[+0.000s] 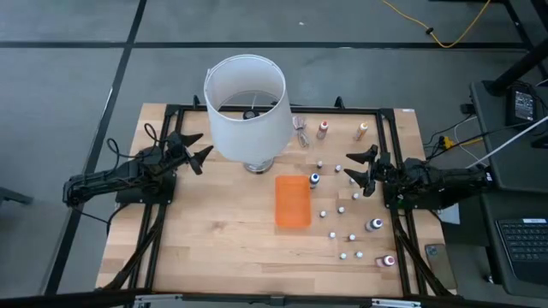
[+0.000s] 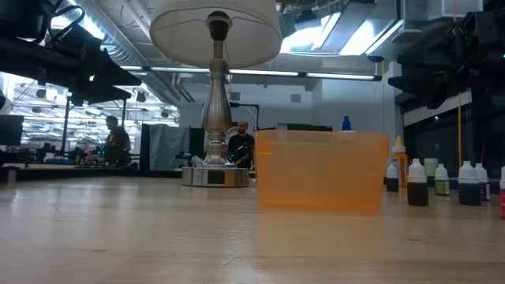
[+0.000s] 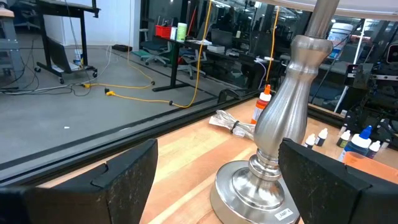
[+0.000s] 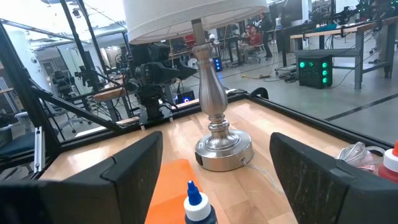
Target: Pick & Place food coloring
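Several small food coloring bottles [image 1: 351, 224] stand upright on the wooden table's right half. Among them are a blue-capped one [image 1: 314, 180] beside the deep orange bin [image 1: 292, 201], two orange-tinted ones [image 1: 362, 130] at the far edge, and dark ones [image 2: 417, 183] near the right edge. My right gripper [image 1: 348, 167] hovers open just right of them, level, pointing toward the lamp; the blue-capped bottle [image 4: 198, 208] shows between its fingers. My left gripper [image 1: 204, 145] waits open at the table's left, pointing at the lamp's base [image 3: 255, 186].
A table lamp with a big white shade [image 1: 244, 103] and a silver base [image 4: 222, 149] stands at the far middle of the table. A bundled cable [image 1: 301, 130] lies beside it. A black frame [image 1: 390, 111] rims the table. Bare wood [image 1: 214, 231] lies near and left of the bin.
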Motion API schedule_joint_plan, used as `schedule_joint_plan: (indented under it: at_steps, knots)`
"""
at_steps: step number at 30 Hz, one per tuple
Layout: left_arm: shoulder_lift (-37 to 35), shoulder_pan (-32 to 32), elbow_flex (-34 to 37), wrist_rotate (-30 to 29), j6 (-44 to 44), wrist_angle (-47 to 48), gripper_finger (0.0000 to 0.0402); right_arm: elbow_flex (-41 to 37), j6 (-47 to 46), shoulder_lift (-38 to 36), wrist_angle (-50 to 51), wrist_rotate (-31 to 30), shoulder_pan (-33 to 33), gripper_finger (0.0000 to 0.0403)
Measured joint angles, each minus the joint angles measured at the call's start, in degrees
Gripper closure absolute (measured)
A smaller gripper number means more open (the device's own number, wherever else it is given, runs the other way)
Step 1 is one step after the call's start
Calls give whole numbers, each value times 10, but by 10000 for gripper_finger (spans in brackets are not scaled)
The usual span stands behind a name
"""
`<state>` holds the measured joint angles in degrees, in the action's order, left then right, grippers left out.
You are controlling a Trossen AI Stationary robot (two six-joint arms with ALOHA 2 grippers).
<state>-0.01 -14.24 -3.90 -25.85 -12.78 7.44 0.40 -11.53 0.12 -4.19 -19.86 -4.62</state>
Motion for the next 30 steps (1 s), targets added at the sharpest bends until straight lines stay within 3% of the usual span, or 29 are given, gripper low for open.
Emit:
schedule_joint_plan:
  at_steps: [23, 30]
  knots:
    - [0, 0, 0, 0, 0, 0, 80, 0, -2, 0, 0, 0, 0, 106]
    - [0, 0, 0, 0, 0, 0, 79, 2, -47, 1, -23, 5, 0, 106]
